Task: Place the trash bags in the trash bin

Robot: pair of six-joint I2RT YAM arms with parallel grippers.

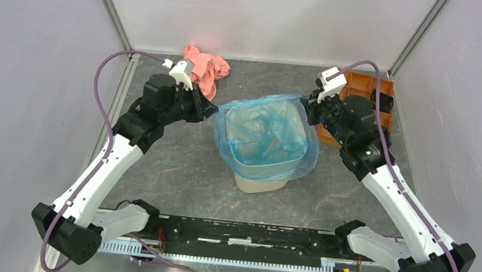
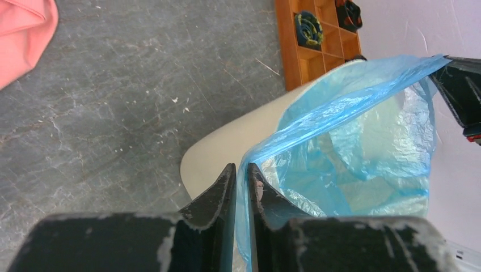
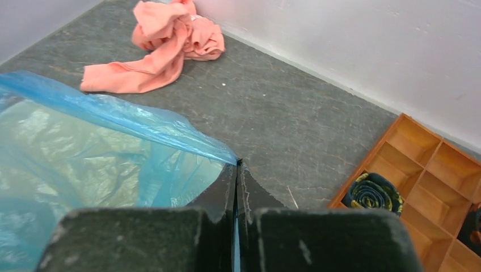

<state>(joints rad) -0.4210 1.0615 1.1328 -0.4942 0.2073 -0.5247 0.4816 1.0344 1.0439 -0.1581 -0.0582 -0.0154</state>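
Two robot arms stretch a blue trash bag (image 1: 265, 135) over a cream trash bin (image 1: 261, 185) standing near the middle of a grey table (image 1: 175, 170), seen from above. The left hand (image 1: 211, 110) is clenched on the bag's rim at the bin's left far corner. Its wrist camera shows the thin blue film running between the two dark fingers (image 2: 218, 190), which stand almost together. The right hand (image 1: 308, 102) is clenched on the bag's rim at the opposite, right far corner. In its own view the fingers (image 3: 224, 190) are pressed flat against each other, with a corner of the plastic ending at their tips. The bag hangs open inside the bin. Its crinkled body lines the walls, and its edge is folded down over the outside on the near and right sides, so that only the bin's near lower wall shows bare from above. Between the two hands the rim of the plastic is pulled taut above the bin's far edge. A crumpled pink cloth (image 1: 206, 69) lies at the far left of the table, just behind the left hand. An orange compartment tray (image 1: 363, 88) sits at the far right behind the right arm (a dark rolled item (image 3: 371, 192) lies in one of its compartments)
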